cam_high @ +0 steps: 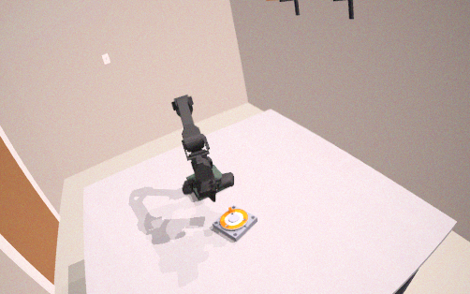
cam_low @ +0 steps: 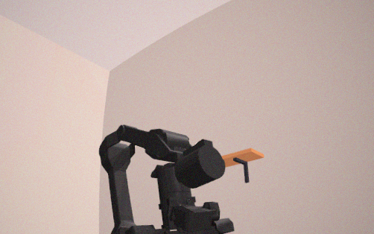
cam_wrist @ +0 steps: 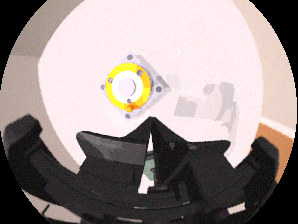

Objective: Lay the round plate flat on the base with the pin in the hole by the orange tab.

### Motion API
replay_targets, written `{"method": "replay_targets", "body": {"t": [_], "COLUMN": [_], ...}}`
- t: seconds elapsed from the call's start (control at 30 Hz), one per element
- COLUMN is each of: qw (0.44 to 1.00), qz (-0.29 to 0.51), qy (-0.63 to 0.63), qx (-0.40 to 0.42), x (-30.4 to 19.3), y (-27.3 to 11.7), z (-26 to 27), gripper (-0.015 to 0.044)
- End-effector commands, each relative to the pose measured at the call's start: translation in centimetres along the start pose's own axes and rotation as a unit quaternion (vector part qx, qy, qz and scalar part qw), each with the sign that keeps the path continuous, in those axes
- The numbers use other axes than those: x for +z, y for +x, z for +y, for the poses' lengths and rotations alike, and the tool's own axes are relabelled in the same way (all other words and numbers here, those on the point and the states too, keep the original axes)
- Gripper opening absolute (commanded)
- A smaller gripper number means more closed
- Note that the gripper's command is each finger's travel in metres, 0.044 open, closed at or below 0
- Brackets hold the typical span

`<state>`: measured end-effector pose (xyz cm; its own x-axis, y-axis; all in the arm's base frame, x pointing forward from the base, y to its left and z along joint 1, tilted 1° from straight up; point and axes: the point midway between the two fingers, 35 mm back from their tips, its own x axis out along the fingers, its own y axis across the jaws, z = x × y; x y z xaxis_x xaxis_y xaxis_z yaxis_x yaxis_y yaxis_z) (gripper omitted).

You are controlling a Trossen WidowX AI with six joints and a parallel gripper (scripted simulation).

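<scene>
The round plate (cam_high: 223,221) (cam_wrist: 145,90), an orange ring with a white middle, sits around the pale post (cam_high: 234,218) (cam_wrist: 127,87) on the grey square base (cam_high: 244,228) (cam_wrist: 154,94). Its orange tab (cam_high: 230,210) (cam_wrist: 131,107) points toward the arm's side. Small dark spots show in the ring, one beside the tab; I cannot make out the pin or tell how much the plate tilts. My gripper (cam_high: 214,199) (cam_wrist: 150,119) is shut and empty, above the table on the tab side, apart from the plate and base. The plate is outside the exterior view.
The base lies on the white table (cam_high: 330,187) (cam_wrist: 200,45), in front of the arm's green mount (cam_high: 217,174). The arm's shadow falls on the table beside the base. An orange shelf (cam_low: 243,156) hangs on the wall behind the arm.
</scene>
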<state>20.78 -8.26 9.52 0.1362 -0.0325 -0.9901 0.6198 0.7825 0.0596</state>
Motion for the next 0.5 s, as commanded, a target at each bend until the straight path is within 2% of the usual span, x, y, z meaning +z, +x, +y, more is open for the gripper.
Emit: {"method": "replay_targets", "body": {"t": [0.0,0.47], "qw": [0.969,0.969], "qz": [0.059,0.059], "qy": [-0.240,-0.240], "qx": [-0.019,-0.020], "x": [-0.30,-0.06], "y": [1.41,1.50], "z": [3.47,3.13], "gripper": [0.0000,0.0000]}}
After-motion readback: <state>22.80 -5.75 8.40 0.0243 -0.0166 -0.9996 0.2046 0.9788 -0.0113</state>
